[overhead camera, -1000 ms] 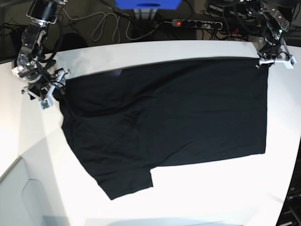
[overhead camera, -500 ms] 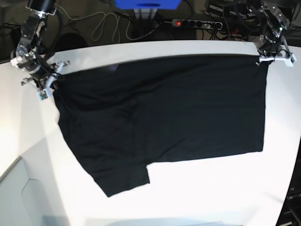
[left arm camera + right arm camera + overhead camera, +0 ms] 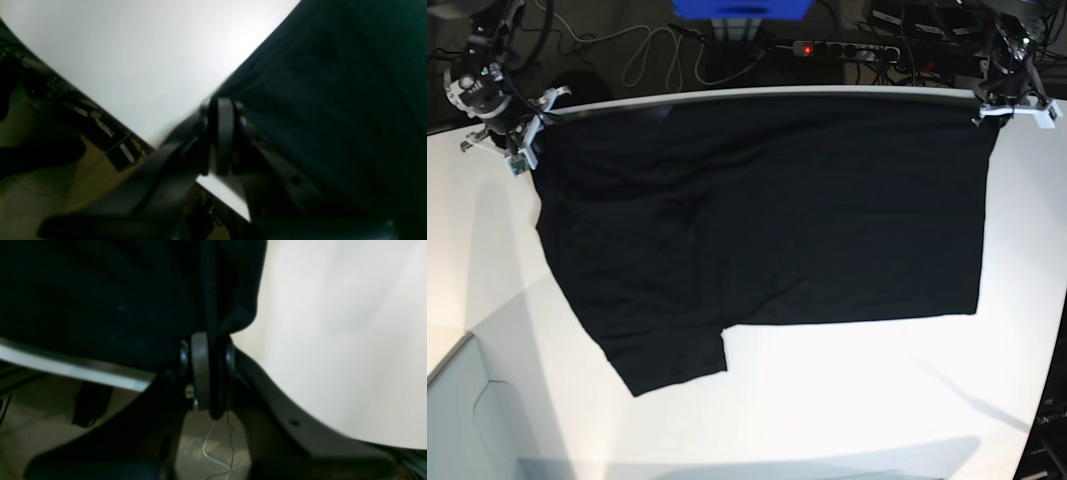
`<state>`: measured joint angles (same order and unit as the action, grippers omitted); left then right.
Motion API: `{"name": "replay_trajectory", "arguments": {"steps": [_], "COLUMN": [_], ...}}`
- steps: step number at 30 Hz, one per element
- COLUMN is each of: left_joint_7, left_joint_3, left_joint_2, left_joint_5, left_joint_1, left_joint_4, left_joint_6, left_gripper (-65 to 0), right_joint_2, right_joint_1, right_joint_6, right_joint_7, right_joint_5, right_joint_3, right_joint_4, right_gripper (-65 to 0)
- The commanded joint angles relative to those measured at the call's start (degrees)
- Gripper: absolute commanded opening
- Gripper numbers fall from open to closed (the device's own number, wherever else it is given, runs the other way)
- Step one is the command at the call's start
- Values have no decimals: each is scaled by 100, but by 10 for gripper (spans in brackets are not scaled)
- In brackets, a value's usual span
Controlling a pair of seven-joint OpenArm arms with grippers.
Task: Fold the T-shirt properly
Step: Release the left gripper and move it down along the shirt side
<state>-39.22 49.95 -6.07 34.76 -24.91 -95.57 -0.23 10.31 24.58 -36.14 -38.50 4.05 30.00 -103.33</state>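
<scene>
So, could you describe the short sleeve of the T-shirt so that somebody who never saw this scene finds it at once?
Start from the white table, about half covered by one large black T-shirt stretched between two end effectors at the far edge. Follow the straight near edge of the cloth to the camera's left: the sleeve is the one flap jutting out below that line, ending in a slanted corner.

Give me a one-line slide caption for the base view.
Both claws, left and right, pinch the black T-shirt's far corners over the white table.
</scene>
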Motion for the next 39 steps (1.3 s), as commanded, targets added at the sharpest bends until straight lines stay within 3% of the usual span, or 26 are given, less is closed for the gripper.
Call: {"name": "replay_trajectory", "arguments": {"steps": [1, 14, 17, 21, 25, 28, 35, 39], "left_joint_7": [120, 58, 58, 58, 58, 67, 67, 67], "left_joint_3": [46, 46, 46, 46, 46, 46, 46, 46], "left_joint_2": [-84, -75, -84, -101, -119, -136, -382, -418], "left_joint_5": [53, 62, 62, 62, 71, 71, 651, 713], "left_joint_1": [-54, -54, -63, -63, -19, -2, -19, 33], "left_joint_4": [-74, -39, -39, -83, -109, -127, -680, -883], "left_joint_6": [10, 54, 27, 36, 19, 19, 10, 10], "left_gripper": [-650, -650, -644, -408, -248, -206, -203, -203], "right_joint_2": [73, 99, 90, 82, 64, 55, -499, -560], "right_joint_1": [78, 272, 254, 245, 245, 237, 114, 87], "right_joint_6": [-47, -47, -47, -47, -47, -30, -39, -39], "right_joint_7": [65, 65, 65, 65, 101, 118, 83, 74], "right_joint_5": [-14, 3, 3, 3, 3, -5, 3, 3], "right_joint_3": [55, 55, 55, 55, 55, 64, 873, 943], "right_joint_4": [-107, -115, -115, -115, -115, -124, -722, -1003], "right_gripper": [-648, -644, -606, -448, -281, -228, -228, -228]}}
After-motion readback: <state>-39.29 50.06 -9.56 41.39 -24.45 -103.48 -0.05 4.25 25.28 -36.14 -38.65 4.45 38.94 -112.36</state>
